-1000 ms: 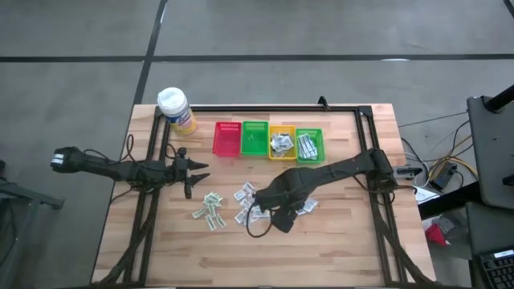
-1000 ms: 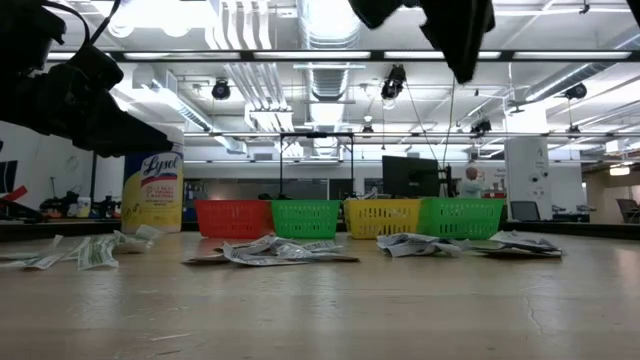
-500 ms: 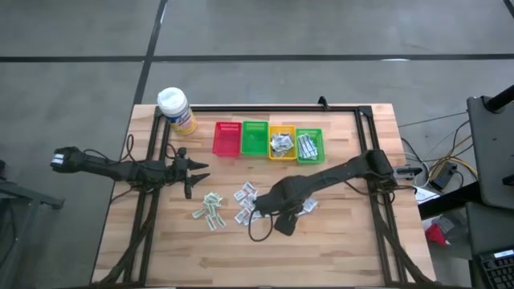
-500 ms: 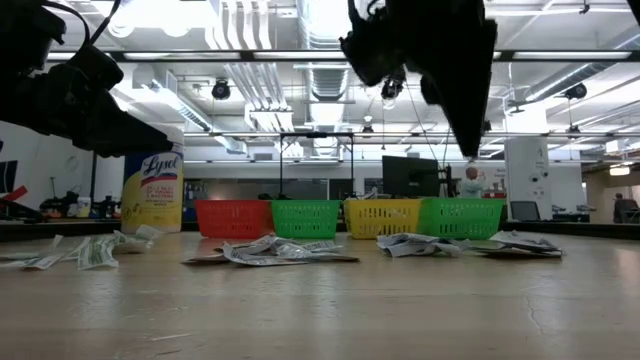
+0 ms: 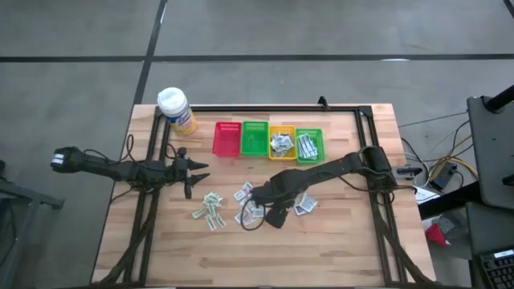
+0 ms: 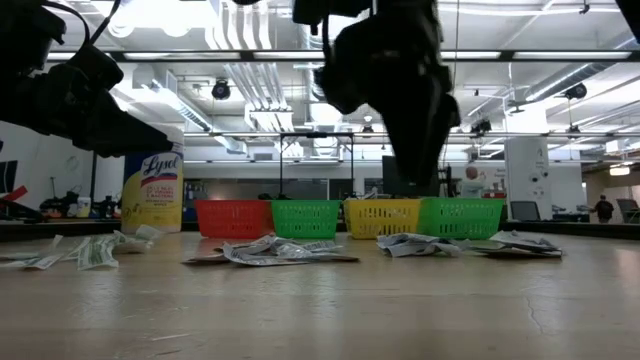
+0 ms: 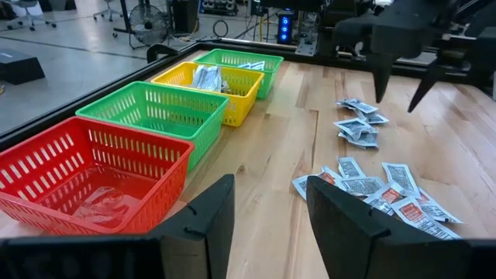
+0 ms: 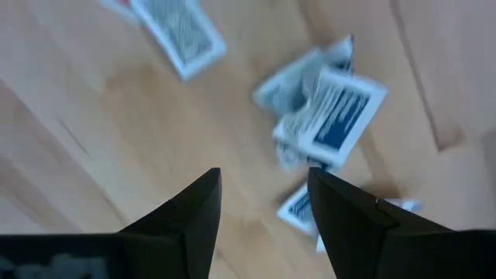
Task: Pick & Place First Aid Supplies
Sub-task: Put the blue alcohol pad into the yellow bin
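Both arms were dark, near-black, built of slim jointed segments. The left arm (image 5: 120, 168) carried a pale patch near its outer end. A thin black cable looped beside the right arm (image 5: 321, 172). Each wrist ended in two matte black, wedge-shaped fingers (image 7: 203, 225) with blunt, angular tips.

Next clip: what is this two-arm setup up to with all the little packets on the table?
It is sorting first aid packets from the table into baskets. The right claw hangs open and empty over the middle packet cluster, pointing down at it. The left claw waits open beside the red basket. The yellow basket and the far green basket already hold packets; the rest lie loose.
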